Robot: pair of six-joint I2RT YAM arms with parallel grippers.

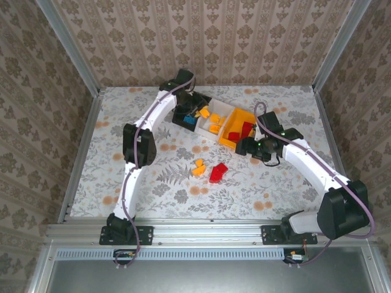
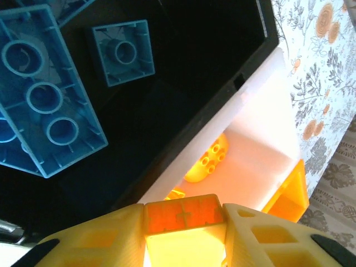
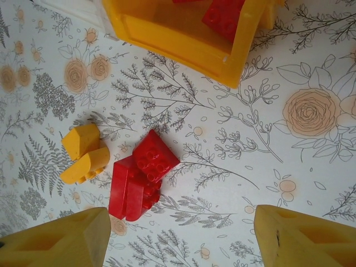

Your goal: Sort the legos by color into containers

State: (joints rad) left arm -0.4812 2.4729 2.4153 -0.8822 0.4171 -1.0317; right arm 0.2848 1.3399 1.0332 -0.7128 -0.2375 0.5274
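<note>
My left gripper is shut on an orange-yellow lego, held over the wall between the black bin and the white bin. Blue legos lie in the black bin, and an orange-yellow rounded lego lies in the white one. My right gripper hangs open above the table, just in front of the orange-yellow bin, which holds red legos. Two red legos and two orange-yellow legos lie loose on the table to its left.
The three bins stand side by side in a slanted row at the table's back middle. The loose legos lie mid-table between the arms. Patterned walls close in the table on three sides.
</note>
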